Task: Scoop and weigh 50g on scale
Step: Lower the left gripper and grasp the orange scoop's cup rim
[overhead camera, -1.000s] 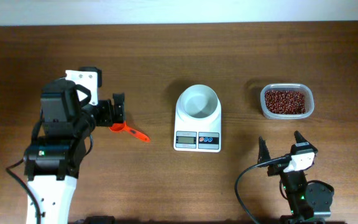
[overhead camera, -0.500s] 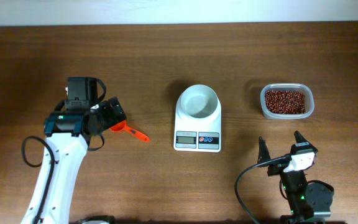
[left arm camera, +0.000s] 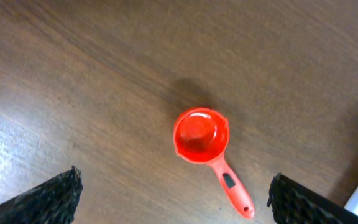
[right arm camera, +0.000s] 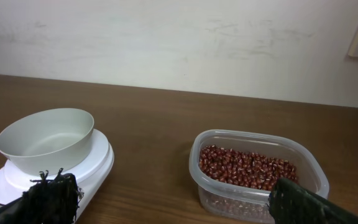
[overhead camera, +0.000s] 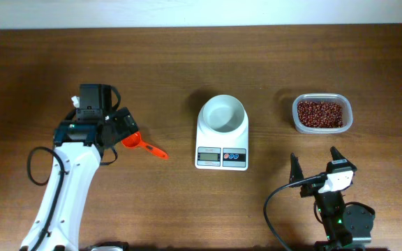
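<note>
1. Right gripper [overhead camera: 313,155] is nearest, parked above the near edge of the tabletop [overhead camera: 187,63]. Its fingers are spread wide and hold nothing. It faces the scale and the tub, probably kept out of the way for now.
2. Scale [overhead camera: 221,139] stands mid-tabletop with its display toward the robot. The white bowl [overhead camera: 222,113] on it is empty, so it is ready for a load and nothing is weighed yet.
3. Orange-red measuring scoop [left arm camera: 201,134] lies left of the scale, cup up and empty, with its handle angled toward the scale. Nothing touches it.
4. Left gripper [overhead camera: 122,130] hangs over the scoop's cup. Its fingers are wide apart and clear of the scoop, which looks like lining up for a pick.
5. Red-brown beans [overhead camera: 319,113] all sit in the clear plastic tub [overhead camera: 349,117], right of the scale and well apart from the scoop.
6. Versus a second ago:
   - The left arm has swung its wrist round, so the gripper now looks down on the scoop instead of pointing at it from the side.
   - Scoop, scale, tub and right gripper are unmoved.
   - Both pairs of fingers are just as wide.
</note>
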You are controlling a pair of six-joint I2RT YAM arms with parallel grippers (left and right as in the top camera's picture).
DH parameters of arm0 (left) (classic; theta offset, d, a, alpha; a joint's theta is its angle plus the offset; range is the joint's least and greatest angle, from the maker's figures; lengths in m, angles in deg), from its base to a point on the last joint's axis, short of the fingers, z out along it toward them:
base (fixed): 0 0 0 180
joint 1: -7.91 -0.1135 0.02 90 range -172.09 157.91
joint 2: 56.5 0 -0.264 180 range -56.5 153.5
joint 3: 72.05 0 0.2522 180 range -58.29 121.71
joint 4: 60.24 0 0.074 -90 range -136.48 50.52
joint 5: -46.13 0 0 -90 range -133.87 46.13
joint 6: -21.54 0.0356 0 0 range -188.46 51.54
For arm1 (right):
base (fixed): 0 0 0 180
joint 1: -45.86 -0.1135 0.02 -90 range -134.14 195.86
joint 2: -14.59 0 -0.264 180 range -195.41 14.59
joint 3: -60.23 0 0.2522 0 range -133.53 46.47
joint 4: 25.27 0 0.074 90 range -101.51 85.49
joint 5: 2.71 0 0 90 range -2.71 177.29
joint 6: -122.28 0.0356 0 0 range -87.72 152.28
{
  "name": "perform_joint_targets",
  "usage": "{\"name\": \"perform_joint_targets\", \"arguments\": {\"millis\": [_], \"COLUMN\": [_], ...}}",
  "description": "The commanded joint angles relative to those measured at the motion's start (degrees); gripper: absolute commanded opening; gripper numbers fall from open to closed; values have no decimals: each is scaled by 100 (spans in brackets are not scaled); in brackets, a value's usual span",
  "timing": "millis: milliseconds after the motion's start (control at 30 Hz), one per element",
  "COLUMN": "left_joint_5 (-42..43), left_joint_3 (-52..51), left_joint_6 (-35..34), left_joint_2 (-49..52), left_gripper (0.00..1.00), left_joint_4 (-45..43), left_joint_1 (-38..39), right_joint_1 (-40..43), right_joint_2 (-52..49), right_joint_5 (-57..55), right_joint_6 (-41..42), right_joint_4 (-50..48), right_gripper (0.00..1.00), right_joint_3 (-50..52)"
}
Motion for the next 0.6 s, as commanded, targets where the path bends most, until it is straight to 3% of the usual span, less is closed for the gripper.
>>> {"name": "perform_joint_targets", "arguments": {"millis": [0,333,467,567], "left_joint_5": [-63,-63,-68,-66], "left_joint_3": [-44,-44,-177,-474], "left_joint_6": [-50,-122,-463,-487], "left_joint_2": [31,31,31,31], "left_gripper": [99,99,99,99], "left_joint_4": [-79,-61,-70,-407], "left_joint_1": [-33,-35,-35,-35], "right_joint_1": [-26,-26,-26,-26], "right_joint_2": [28,28,28,28], "right_joint_5": [-48,-48,-48,-48], "right_joint_6": [26,26,26,26], "right_joint_4": [44,42,42,42], "right_gripper": [99,99,99,99], "right_joint_3": [31,31,31,31]}}
